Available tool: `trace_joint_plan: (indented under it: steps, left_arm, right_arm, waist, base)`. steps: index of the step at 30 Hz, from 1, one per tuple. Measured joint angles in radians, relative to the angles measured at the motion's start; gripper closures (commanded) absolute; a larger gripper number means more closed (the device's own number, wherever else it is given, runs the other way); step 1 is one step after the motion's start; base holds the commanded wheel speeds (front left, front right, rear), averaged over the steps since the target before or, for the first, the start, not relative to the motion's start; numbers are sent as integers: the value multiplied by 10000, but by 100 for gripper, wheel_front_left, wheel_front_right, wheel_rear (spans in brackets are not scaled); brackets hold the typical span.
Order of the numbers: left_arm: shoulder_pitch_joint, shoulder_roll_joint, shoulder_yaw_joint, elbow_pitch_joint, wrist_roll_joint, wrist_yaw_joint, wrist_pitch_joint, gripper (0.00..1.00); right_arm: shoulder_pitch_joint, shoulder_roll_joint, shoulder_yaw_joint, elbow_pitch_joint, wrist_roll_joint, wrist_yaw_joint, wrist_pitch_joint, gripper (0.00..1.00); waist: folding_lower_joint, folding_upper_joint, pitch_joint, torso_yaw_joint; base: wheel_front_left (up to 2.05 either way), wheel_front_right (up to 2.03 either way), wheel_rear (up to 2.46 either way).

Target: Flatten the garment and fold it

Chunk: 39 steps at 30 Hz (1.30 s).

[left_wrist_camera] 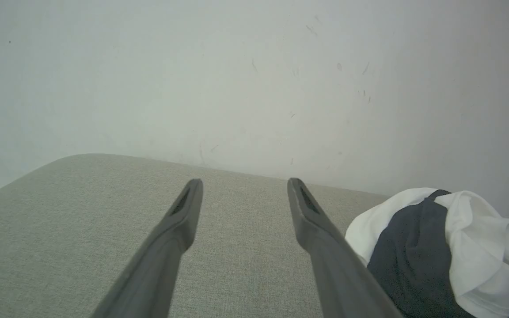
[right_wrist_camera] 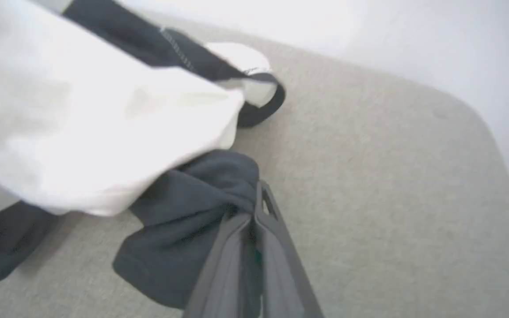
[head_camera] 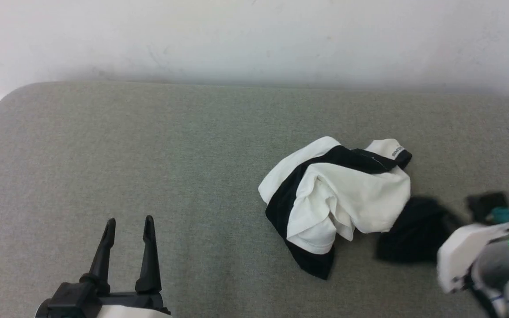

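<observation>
The garment (head_camera: 347, 194) lies crumpled right of centre on the grey surface, its white body bunched between black sleeves, the black neckband (head_camera: 402, 157) at its far right. A black sleeve (head_camera: 415, 234) trails out to the lower right. In the right wrist view my right gripper (right_wrist_camera: 250, 207) is shut on that black sleeve (right_wrist_camera: 192, 212), fingers pressed together with cloth pinched at the tips. My left gripper (head_camera: 131, 227) stands open at the lower left, well clear of the garment, nothing between its fingers. The left wrist view has the garment (left_wrist_camera: 449, 247) beyond the left gripper (left_wrist_camera: 243, 187), at the right.
The garment rests on a wide grey upholstered surface (head_camera: 148, 154) with rounded corners. A white wall (head_camera: 254, 39) runs behind its far edge. My right arm's white forearm (head_camera: 480, 260) with a green light sits at the lower right.
</observation>
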Motion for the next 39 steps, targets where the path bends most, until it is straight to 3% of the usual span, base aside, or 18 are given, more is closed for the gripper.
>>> trace_joint_plan:
  steps: [6, 11, 15, 19, 20, 21, 26, 30, 39]
  left_arm:
    - [-1, -92, 151, -25, 86, -90, 0, 0]
    - [-1, -104, 190, 0, 98, -249, -2, 0]
    - [1, -90, 230, 46, 196, -251, 0, 0]
    - [0, -23, 222, 109, 198, -299, 10, 0]
    - [-1, -12, 209, 115, 198, -334, 19, 0]
    - [-2, -2, 194, 119, 198, -336, 38, 0]
    - [-5, 151, 253, 115, 153, -351, 205, 0]
    - [-8, 213, 280, 119, 146, -351, 236, 0]
    - [-84, 213, 278, 125, 6, -366, 228, 0]
  right_arm:
    - [-390, -1227, -2023, -1848, -217, 0, 585, 100]
    - [-100, -1791, -4086, -2443, -825, 2, 941, 100]
    - [794, -1636, -5231, -2272, -1239, 2, 938, 100]
    - [1566, -794, -5601, -1475, -1423, 2, 786, 100]
    - [1713, -566, -5590, -1248, -1486, 2, 706, 70]
    - [1800, -364, -5572, -1058, -1503, 2, 598, 0]
    - [1654, 71, -5122, -754, -1371, 0, -35, 0]
    - [993, 40, -4247, -1336, -805, 0, -234, 0]
    - [125, -295, -267, -2936, 1126, 0, 966, 0]
  waist:
    - [0, 0, 43, -232]
    - [0, 0, 157, -242]
    - [-1, 0, 201, -144]
    - [0, 0, 230, -69]
    - [0, 0, 229, -43]
    - [-1, 0, 223, -18]
    - [-1, 0, 161, 30]
    - [-1, 0, 125, 17]
    - [-1, 0, 219, 107]
  base:
    - [0, 0, 0]
    - [0, 0, 0]
    - [0, 0, 0]
    - [0, 0, 0]
    - [0, 0, 0]
    - [0, 0, 0]
    - [0, 0, 0]
    - [0, 0, 0]
    - [0, 0, 0]
